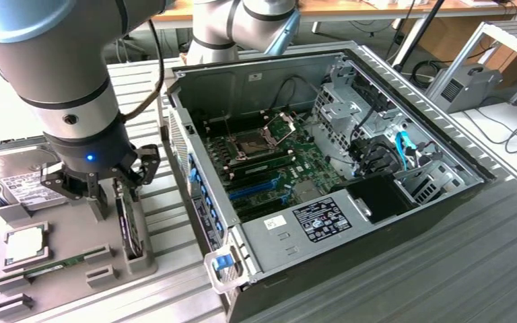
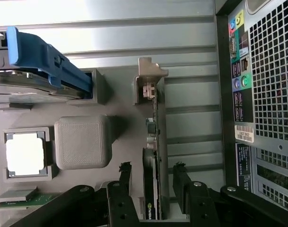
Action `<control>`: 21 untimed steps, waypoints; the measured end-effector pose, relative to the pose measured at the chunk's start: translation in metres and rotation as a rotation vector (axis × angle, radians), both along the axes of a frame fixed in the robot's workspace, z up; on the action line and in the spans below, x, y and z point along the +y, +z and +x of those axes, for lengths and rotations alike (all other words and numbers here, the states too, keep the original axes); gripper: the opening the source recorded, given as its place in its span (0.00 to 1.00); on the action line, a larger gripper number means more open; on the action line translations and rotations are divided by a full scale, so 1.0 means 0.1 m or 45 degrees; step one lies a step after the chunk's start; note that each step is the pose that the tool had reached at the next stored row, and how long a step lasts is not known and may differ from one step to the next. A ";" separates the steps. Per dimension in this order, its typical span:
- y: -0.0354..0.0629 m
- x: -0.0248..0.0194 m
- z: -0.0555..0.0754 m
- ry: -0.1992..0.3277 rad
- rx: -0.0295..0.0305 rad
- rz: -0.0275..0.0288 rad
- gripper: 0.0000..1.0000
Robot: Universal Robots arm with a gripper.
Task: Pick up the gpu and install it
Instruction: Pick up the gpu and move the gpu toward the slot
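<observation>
- The claw (image 1: 115, 200) (image 2: 152, 174) hangs at the end of the robot arm, jaws pointing down and standing partly open. It holds nothing.
- Its two black fingers (image 2: 125, 182) straddle the gpu (image 1: 132, 227) (image 2: 152, 151), one on each flat side. The wrist view shows a gap between each finger and the card, so they look near it but not touching.
- The gpu is a slim black card standing on its thin edge in a slot of a grey holder tray (image 1: 75, 232) (image 2: 120, 142). Its silver bracket (image 2: 151, 75) is at the end away from the claw.
- In the same tray are a hard drive (image 1: 21, 183) (image 2: 35, 80), a processor chip (image 1: 25, 245) (image 2: 24, 153) and a green memory stick (image 1: 61, 264) (image 2: 17, 198).
- Just beside the tray, towards the exterior view's right, a computer case (image 1: 200, 155) (image 2: 262, 94) lies open on a slatted metal table (image 1: 474, 262). Its motherboard (image 1: 308, 165) faces up, with blue expansion slots (image 1: 254, 188) bare.
- Possible trouble: the card does not look quite centred between the fingers, so one finger may meet it first and tip it in its slot.
- Possible trouble: the fingers cover a short stretch at one end, so the long card could swing or slip once lifted.
- Possible trouble: the bracket sits close against a tray post and might snag on the way up.
</observation>
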State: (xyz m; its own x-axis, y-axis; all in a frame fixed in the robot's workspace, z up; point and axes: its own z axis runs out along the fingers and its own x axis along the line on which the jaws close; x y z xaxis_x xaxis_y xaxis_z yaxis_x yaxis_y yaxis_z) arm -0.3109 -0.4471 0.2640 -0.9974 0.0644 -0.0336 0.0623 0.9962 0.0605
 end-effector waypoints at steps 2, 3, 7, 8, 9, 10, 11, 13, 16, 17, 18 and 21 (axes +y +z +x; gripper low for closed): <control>-0.024 -0.017 -0.01 0.000 0.0000 0.0000 0.48; -0.038 -0.025 -0.01 0.000 -0.0001 0.0001 0.48; -0.104 -0.035 -0.01 0.000 0.0000 0.0000 0.48; -0.118 -0.035 -0.01 0.000 0.0001 -0.0001 0.48; -0.135 -0.036 -0.01 0.000 0.0002 -0.0001 0.48; -0.152 -0.036 -0.01 0.000 0.0001 -0.0001 0.48; -0.161 -0.035 -0.01 0.000 0.0001 -0.0001 0.48; -0.162 -0.030 -0.01 0.000 0.0002 -0.0002 0.48; -0.163 -0.013 -0.01 0.000 0.0000 0.0000 0.48; -0.163 -0.008 -0.01 0.000 0.0000 -0.0001 0.47; -0.163 -0.005 -0.01 0.000 0.0001 -0.0001 0.40; -0.162 0.005 -0.01 0.000 0.0001 -0.0001 0.28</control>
